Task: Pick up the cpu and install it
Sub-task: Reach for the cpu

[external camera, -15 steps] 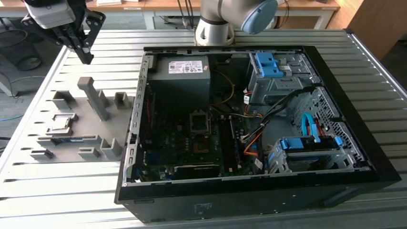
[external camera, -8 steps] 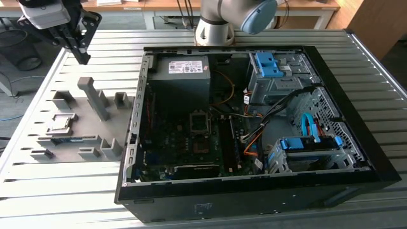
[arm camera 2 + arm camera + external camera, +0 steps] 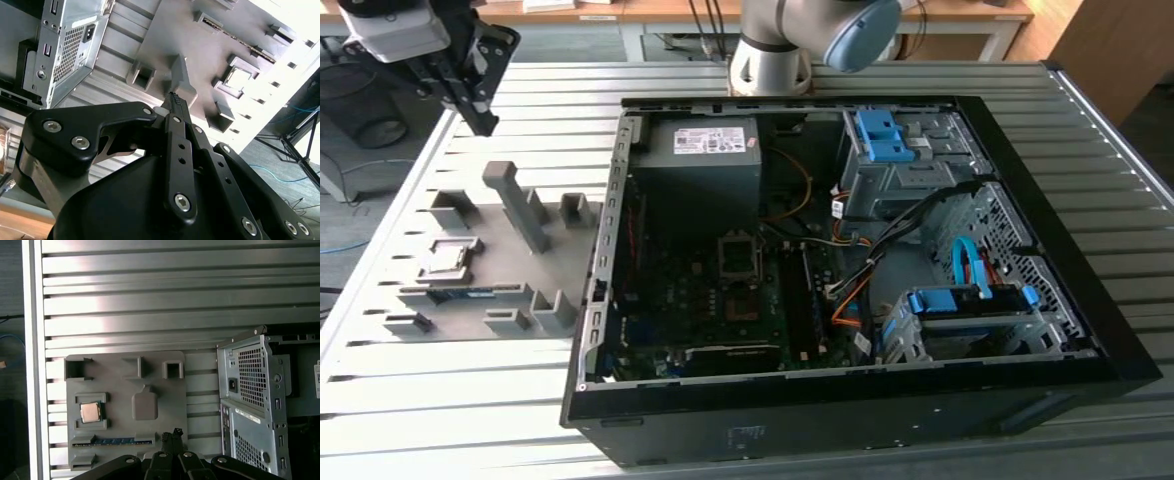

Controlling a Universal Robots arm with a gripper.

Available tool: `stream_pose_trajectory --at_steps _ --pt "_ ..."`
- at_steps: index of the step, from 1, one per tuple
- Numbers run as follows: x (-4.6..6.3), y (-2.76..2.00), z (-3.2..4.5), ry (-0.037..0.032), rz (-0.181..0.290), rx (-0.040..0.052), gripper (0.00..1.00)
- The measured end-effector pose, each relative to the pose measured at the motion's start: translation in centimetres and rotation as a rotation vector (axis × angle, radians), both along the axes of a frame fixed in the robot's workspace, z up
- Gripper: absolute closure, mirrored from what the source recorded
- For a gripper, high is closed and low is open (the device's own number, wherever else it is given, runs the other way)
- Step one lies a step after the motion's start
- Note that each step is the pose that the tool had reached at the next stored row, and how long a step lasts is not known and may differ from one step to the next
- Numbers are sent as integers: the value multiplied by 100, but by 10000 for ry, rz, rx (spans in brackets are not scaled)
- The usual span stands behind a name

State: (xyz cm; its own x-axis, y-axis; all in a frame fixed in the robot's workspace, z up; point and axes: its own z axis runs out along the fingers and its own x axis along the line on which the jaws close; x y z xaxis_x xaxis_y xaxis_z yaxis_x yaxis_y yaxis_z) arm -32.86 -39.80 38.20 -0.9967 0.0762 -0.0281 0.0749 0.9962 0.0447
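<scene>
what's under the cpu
The cpu lies in a square pocket of the grey fixture plate, which rests on the slatted metal table. The pocket's floor and the chip's underside are hidden beneath it.

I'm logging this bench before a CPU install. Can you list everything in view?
cpu: one, silver, in a pocket of the fixture plate.
fixture plate: one, grey, on the table beside the case.
long thin board: one, dark with blue, slotted in the plate.
computer case: one, black, open, lying on the table.
power supply box: one, grey, inside the case.
drive brackets: two, blue, inside the case.
table: one, silver, slatted.
arm: one, silver with a blue cap, beyond the case.
gripper: one, black, shut, empty, above the plate.
</scene>
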Motion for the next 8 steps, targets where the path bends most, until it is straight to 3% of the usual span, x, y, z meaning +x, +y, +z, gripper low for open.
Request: stream_pose_trajectory --at_steps 8 --pt "-133 0 -8 0 -1 0 90"
